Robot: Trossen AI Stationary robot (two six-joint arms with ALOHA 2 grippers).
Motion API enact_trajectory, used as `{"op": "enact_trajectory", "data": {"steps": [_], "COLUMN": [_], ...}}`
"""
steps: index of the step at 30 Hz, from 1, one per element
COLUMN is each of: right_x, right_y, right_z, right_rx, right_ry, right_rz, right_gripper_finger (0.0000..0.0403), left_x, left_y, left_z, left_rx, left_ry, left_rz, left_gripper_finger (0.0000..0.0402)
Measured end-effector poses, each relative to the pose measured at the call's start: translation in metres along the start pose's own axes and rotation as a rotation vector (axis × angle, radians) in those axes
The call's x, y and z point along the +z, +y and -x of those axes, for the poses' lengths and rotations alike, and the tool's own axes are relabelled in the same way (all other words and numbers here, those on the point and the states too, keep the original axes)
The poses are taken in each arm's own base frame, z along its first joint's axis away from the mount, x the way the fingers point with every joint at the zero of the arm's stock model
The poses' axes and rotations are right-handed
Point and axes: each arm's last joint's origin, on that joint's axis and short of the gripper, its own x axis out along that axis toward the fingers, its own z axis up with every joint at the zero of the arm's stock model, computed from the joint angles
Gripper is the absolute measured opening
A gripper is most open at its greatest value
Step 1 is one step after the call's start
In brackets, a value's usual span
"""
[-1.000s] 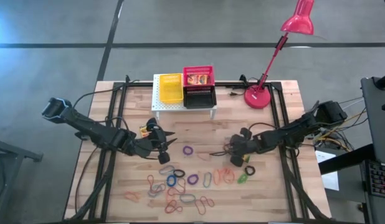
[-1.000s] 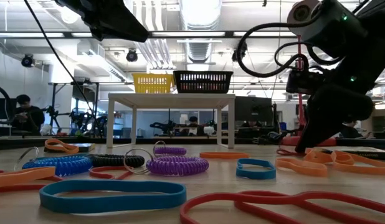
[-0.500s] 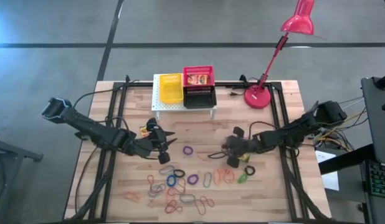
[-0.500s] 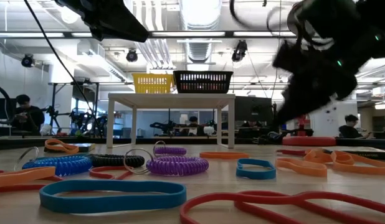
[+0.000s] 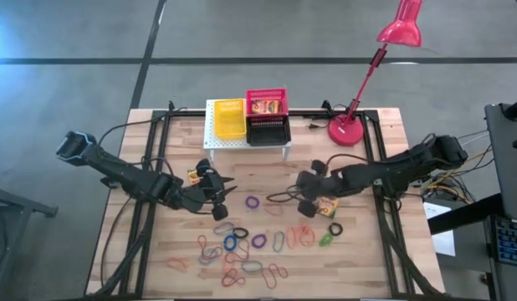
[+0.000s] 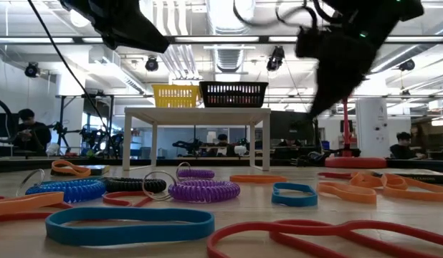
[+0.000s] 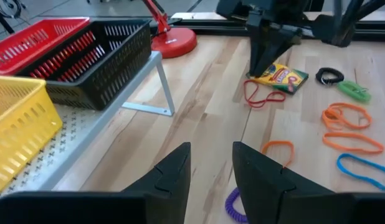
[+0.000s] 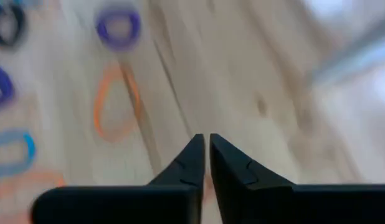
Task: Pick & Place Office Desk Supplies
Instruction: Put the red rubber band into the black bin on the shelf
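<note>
The right pincer (image 5: 302, 194) is seen nearly shut, nothing surely held, above the table (image 5: 384, 259); probably a red loop (image 7: 262, 98) must be gripped next

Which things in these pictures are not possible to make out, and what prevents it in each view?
- Right gripper: the fingers are nearly together, but blur in the right wrist view hides whether they pinch anything thin; in the high view it is too small to tell.
- Red basket: its contents are too small in the high view, and its wall hides them in the left wrist view.
- Red lamp: its head is cut off by the high view's top edge.
</note>
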Motion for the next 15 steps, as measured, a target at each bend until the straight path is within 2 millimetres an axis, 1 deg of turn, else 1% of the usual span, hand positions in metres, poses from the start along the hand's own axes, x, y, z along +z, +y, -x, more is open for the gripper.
{"op": "enact_trajectory", "data": {"steps": [2,7,12,15], "right_x": [-0.005,-0.023,-0.039,-0.049], "right_y": [0.0,-0.005,-0.008,-0.011], "right_z": [-0.002,-0.013,-0.027,-0.036], "right_rx": [0.01,0.004,0.036,0.04], "right_ry": [0.049,0.119,0.069,0.05], "right_rz": [-0.031,-0.053,-0.027,0.01], "right_gripper_finger": [0.0056,0.0135,0.0211,0.0242], "left_x": [-0.004,-0.015,-0.019,-0.018], "left_y": [0.0,0.001,0.001,0.001], "left_z": [-0.001,-0.004,-0.005,-0.005], "left_rx": [0.001,0.007,0.003,0.001], "left_ry": [0.004,0.021,0.01,0.005], "left_rz": [0.0,0.021,0.039,0.044], "left_gripper_finger": [0.0122,0.0122,0.0122,0.0122]}}
